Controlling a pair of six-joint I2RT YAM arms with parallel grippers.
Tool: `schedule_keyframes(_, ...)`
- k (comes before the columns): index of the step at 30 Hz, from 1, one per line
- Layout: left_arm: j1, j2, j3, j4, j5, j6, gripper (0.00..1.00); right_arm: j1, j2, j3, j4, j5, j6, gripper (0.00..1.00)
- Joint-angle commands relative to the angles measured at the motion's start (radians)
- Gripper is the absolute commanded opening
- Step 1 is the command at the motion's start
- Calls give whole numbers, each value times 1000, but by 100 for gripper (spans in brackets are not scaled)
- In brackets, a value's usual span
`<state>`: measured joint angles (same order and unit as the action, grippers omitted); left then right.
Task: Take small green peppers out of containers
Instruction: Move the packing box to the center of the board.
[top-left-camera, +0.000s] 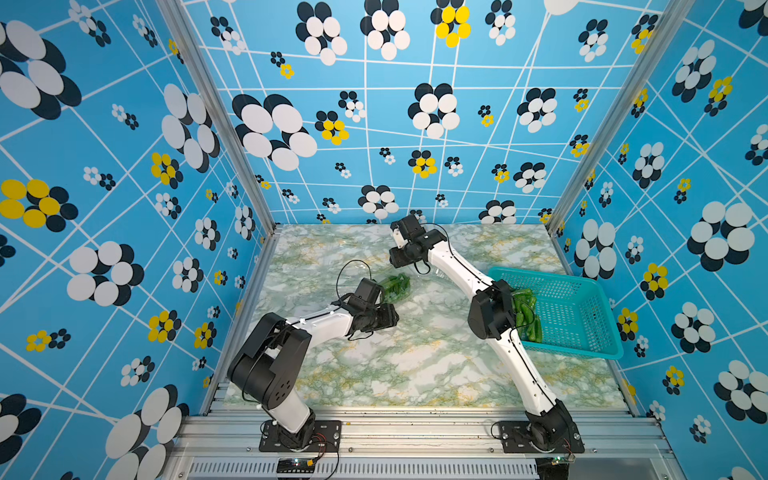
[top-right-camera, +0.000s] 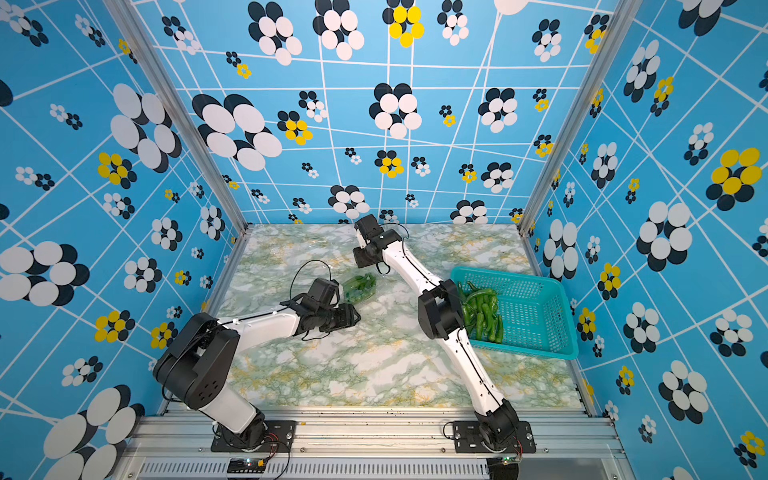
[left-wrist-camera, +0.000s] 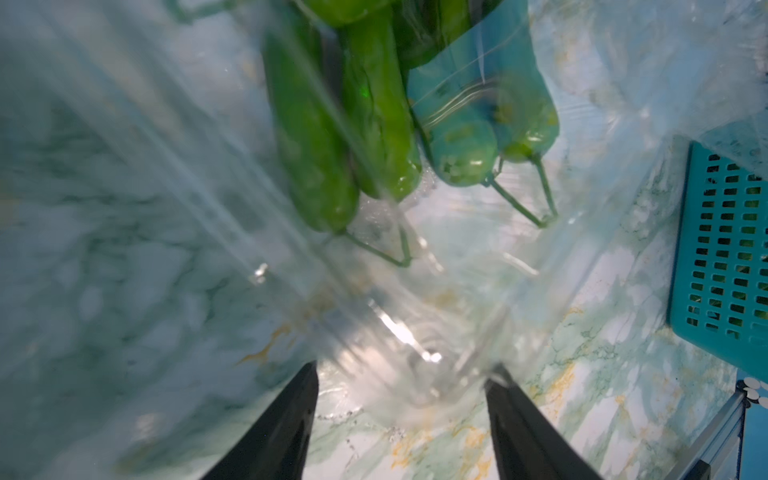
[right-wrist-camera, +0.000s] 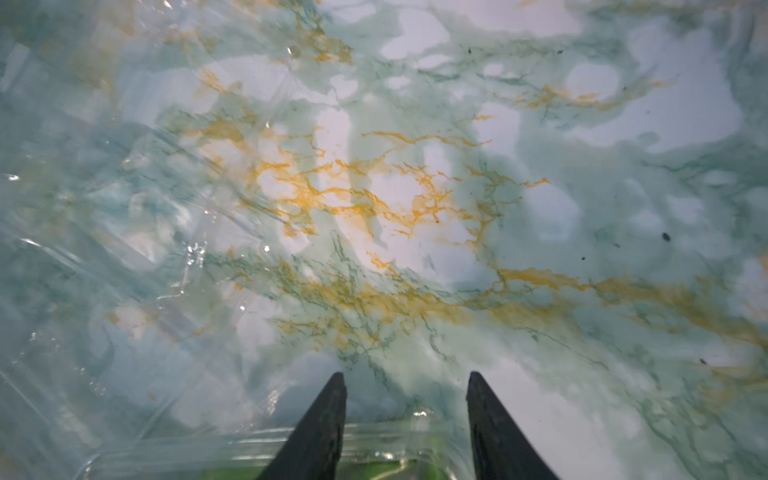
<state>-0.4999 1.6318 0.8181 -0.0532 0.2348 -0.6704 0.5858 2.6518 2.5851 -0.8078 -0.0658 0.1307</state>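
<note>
One clear clamshell (top-left-camera: 395, 286) of small green peppers (left-wrist-camera: 374, 124) lies well apart from the teal basket (top-left-camera: 573, 316). We find the left gripper (left-wrist-camera: 401, 374) jaws apart astride its ribbed wall — the right gripper (right-wrist-camera: 405, 378) jaws apart, holding nothing. We judge the thin plastic may buckle or skid, spilling peppers.

A plastic box (left-wrist-camera: 415, 332) lies on the table (top-left-camera: 415, 365), its near end between the left pincer's (left-wrist-camera: 401, 370) jaws; peppers (left-wrist-camera: 374, 137) lie in it, ahead of the pincer. A basket (left-wrist-camera: 723, 257) stands well off to that pincer's right, more peppers (top-right-camera: 484, 311) inside. The same plastic box (right-wrist-camera: 124, 249) lies beside the right pincer (right-wrist-camera: 406, 374).
</note>
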Motion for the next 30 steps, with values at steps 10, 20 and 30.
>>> schedule_keyframes(10, 61, 20, 16, 14, -44, -4, 65, -1, -305, -498, 112, 13, -3, 48)
schedule_keyframes(20, 64, 66, 77, 16, -10, 2, 64, 17, -621, -971, 265, -34, 82, 49)
schedule_keyframes(30, 20, 118, 119, 24, 21, -10, 63, 39, -649, -1090, 305, -50, 87, 48)
